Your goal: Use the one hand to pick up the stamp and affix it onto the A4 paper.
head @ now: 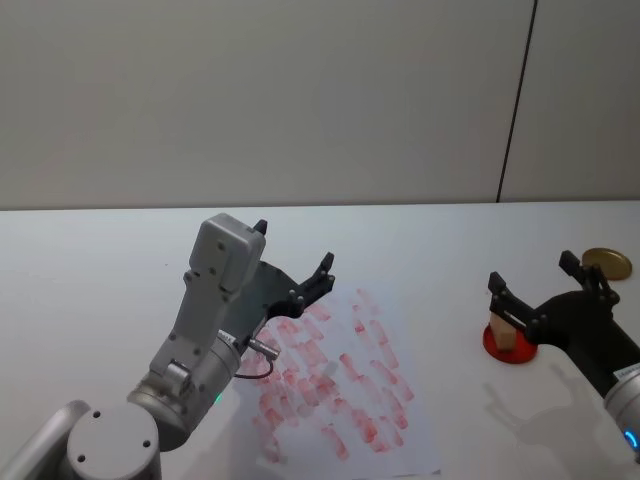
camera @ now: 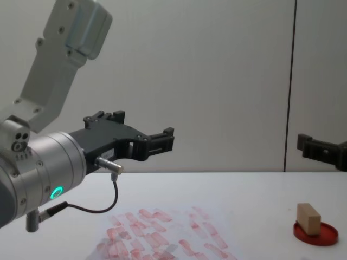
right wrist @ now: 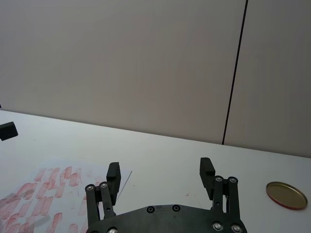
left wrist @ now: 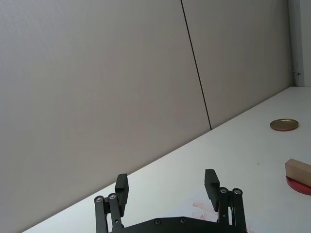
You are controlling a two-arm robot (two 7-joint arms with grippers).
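Observation:
The stamp [head: 507,334], a small tan wooden block, stands on a round red ink pad [head: 512,352] at the right of the table. It also shows in the chest view as the stamp [camera: 309,218] and in the left wrist view as the stamp [left wrist: 297,171]. My right gripper [head: 532,275] hangs open in the air above it, apart from it; the right gripper [right wrist: 160,174] holds nothing. The A4 paper [head: 345,395], covered in pale red prints, lies at the table's middle. My left gripper [head: 293,250] is raised over the paper's far left corner, open and empty.
A round gold lid [head: 607,263] lies on the white table [head: 100,270] beyond the ink pad, at the far right. A grey wall stands behind the table. The left arm's grey housing [camera: 49,162] rises large at the near left.

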